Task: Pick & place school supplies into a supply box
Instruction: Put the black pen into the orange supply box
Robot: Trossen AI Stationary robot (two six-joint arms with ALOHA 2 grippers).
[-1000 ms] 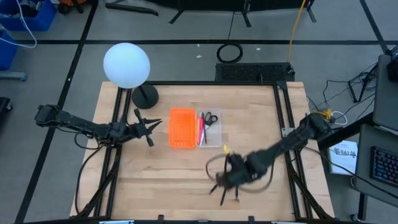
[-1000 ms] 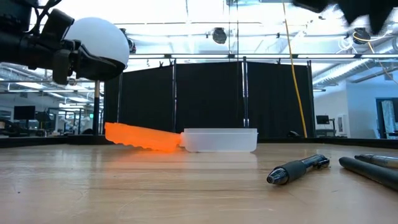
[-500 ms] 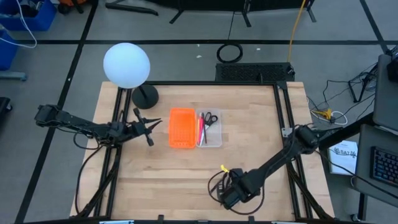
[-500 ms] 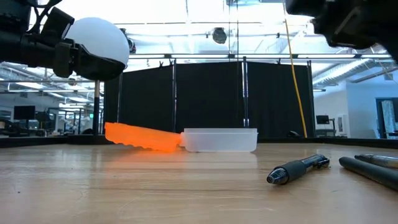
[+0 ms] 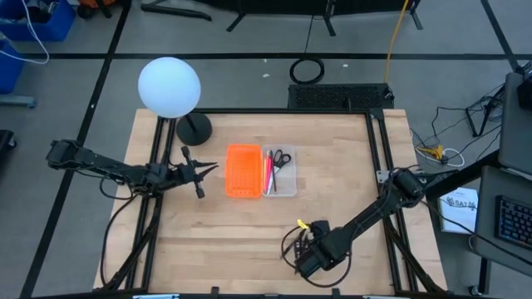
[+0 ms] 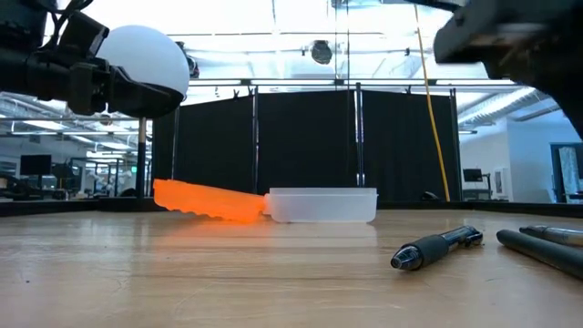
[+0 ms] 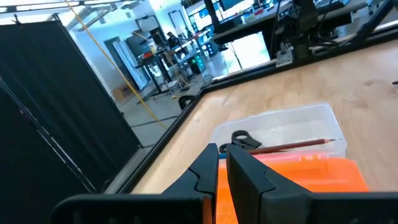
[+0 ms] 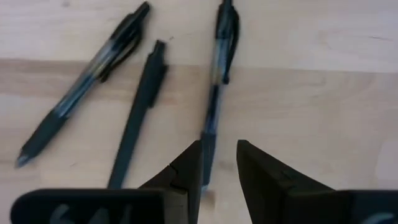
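- Hovering over the near edge of the pale wooden table (image 5: 349,166), the right gripper (image 8: 219,163) points down at three dark, slim pens; its two dark fingers stand a narrow gap apart with nothing between them.
- Right under that gap lies a dark pen with a clip (image 8: 217,81), its lower end running in between the fingertips, though whether they touch it cannot be told.
- Beside it lie a plain matte black pen (image 8: 138,115) and, farther off, a dark pen with a translucent barrel (image 8: 84,84), both loose on the wood and fanned apart.
- In the low view a dark pen with a grip and clip (image 6: 435,248) rests flat on the table near the camera, with another dark barrel (image 6: 547,251) just beside it at the picture's edge.
- Farther back, at mid-table, sits the small clear plastic rectangular tray (image 5: 288,174); inside it are small black-handled scissors (image 5: 280,157) and thin pencils of mixed colours.
- Touching its side is the orange perforated rectangular tray (image 5: 243,171), which looks tilted in the low view.
- Beyond the orange tray, toward the table's left side, the left gripper (image 5: 210,169) hangs above the wood with its fingers (image 7: 245,177) nearly together and holding nothing, aimed at the two trays.
- At the far left corner stands a white globe lamp on a round black base (image 5: 169,86).
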